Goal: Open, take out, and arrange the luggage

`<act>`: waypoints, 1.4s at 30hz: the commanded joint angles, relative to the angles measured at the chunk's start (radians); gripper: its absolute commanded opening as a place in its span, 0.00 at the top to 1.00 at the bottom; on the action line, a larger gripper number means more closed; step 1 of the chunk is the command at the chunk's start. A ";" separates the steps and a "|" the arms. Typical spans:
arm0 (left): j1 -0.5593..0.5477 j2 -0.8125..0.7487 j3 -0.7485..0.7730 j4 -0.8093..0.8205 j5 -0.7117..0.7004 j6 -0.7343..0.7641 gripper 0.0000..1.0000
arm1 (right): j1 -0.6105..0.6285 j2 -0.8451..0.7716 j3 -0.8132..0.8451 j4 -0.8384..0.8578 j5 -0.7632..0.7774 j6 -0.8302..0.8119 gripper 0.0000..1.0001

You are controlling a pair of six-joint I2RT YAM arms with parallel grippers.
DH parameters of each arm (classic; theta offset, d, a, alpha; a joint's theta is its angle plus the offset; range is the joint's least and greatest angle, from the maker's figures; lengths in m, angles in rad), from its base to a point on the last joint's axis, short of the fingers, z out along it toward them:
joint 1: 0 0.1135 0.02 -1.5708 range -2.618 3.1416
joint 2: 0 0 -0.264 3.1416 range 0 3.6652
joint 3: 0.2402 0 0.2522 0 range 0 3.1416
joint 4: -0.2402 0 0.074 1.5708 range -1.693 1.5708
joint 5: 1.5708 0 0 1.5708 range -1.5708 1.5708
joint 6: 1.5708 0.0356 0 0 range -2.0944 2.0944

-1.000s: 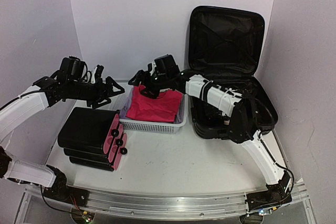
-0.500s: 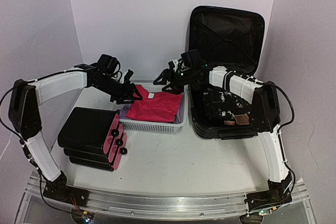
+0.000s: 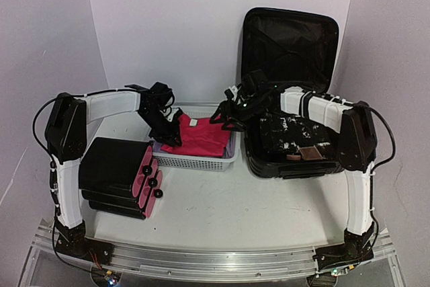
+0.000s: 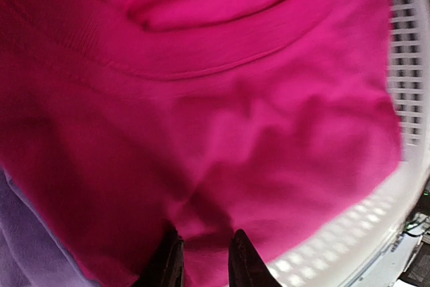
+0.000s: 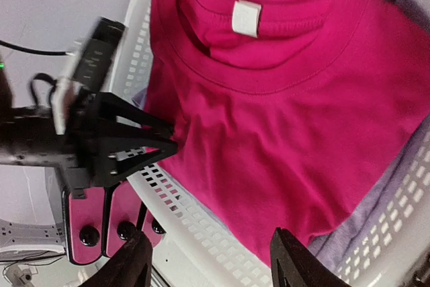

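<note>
The luggage stands open at the right, lid upright, with its base on the table and dark items inside. A pink shirt lies in the white basket. My left gripper is down at the shirt's left edge. In the left wrist view its fingertips stand close together, and the left gripper is still partly open at the pink shirt. My right gripper hovers open over the basket's right end. In the right wrist view the right gripper is spread wide above the shirt.
Stacked small black cases with pink sides and black knobs lie left of the basket. Purple cloth lies under the shirt. A brown item rests in the luggage base. White walls stand close on three sides.
My left arm swung right and down into the basket and its jaws narrowed at the shirt's edge. My right gripper drew back rightward toward the luggage and narrowed a little.
</note>
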 commanded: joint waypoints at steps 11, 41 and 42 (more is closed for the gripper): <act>0.034 -0.004 0.020 -0.079 -0.099 0.030 0.66 | -0.041 -0.270 -0.083 -0.275 0.395 -0.347 0.27; 0.032 -0.640 -0.134 0.070 0.095 -0.072 0.09 | -0.067 0.238 0.267 -0.625 1.035 -0.465 0.02; 0.030 -0.639 -0.140 0.079 0.103 -0.077 0.09 | -0.075 0.255 0.269 -0.626 1.040 -0.459 0.02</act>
